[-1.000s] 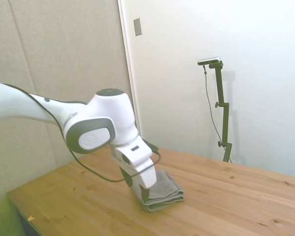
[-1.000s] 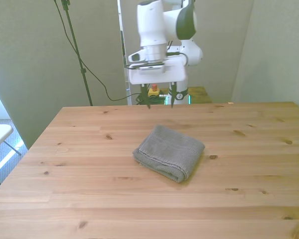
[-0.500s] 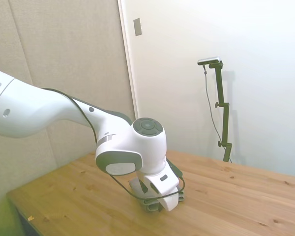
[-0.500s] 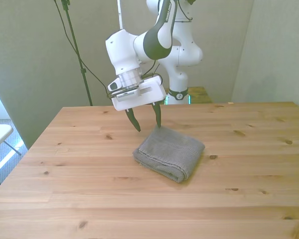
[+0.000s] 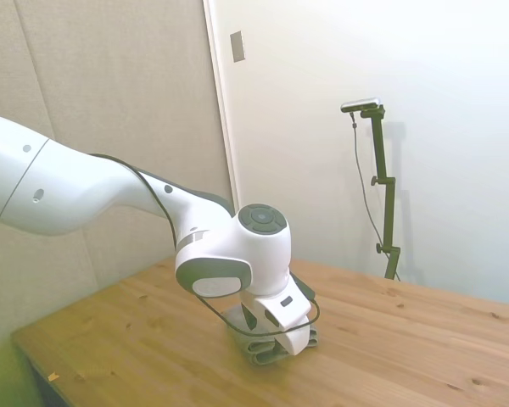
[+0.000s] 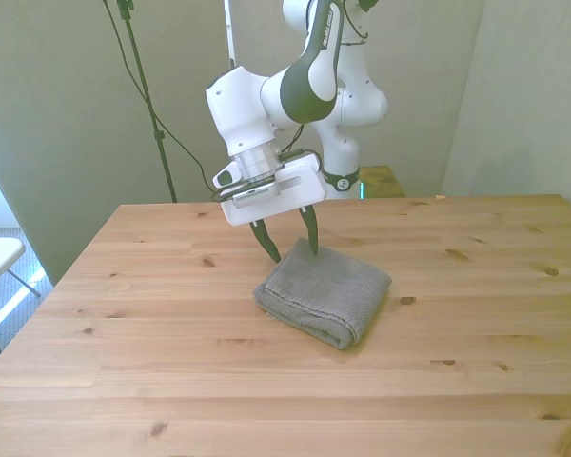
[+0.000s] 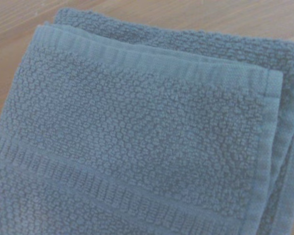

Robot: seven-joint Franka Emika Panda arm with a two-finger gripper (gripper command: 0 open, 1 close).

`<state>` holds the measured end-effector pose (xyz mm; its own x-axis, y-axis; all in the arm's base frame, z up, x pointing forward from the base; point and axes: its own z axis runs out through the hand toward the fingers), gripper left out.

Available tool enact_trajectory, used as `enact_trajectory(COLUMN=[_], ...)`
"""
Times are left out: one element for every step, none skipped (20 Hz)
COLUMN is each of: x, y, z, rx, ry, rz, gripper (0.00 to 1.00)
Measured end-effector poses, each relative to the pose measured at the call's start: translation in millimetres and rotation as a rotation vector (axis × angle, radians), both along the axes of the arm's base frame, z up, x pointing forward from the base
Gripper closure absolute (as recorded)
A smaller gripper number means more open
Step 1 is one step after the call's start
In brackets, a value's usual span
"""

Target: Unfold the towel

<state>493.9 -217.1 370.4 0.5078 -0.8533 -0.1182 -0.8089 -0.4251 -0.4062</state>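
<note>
**Gripper spread over the folded towel's far corner**

The grey towel (image 6: 324, 293) lies folded in several layers near the middle of the wooden table (image 6: 171, 381), one corner pointing away toward the table's far edge. The gripper (image 6: 292, 243) hangs tilted at that far corner with its two dark fingers (image 6: 268, 244) spread apart, their tips at the cloth's edge (whether they touch it is unclear). The wrist view shows the towel (image 7: 137, 137) from close by: pebbled terry, flat woven bands, stacked hems (image 7: 272, 147).

Folded grey towel (image 6: 325, 295) on wooden table (image 6: 171, 381), tool (image 6: 292, 245) spread wide at its far corner
</note>
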Motion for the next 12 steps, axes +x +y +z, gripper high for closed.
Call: enact_trajectory(x=[1.2,2.1,3.2,4.0,4.7,5.3,5.9,6.6,7.1,7.5,8.0,8.6], y=[-0.1,0.1,0.2,0.5,0.9,1.2,1.5,1.5,1.5,1.3,1.1,0.8], z=[-1.0,-2.2,-3.5,-4.7,-6.0,-6.9,-7.7,-8.2,-8.6,-8.5,-8.0,-7.2], rx=[0.0,0.0,0.0,0.0,0.0,0.0,0.0,0.0,0.0,0.0,-0.001,-0.002], ry=[0.002,0.004,0.006,0.008,0.01,0.012,0.013,0.013,0.014,0.014,0.013,0.011], rz=[0.001,0.002,0.003,0.004,0.005,0.006,0.007,0.007,0.008,0.008,0.008,0.008], gripper=[1.0,1.0,1.0,1.0,1.0,1.0,1.0,1.0,1.0,1.0,1.0,1.0])
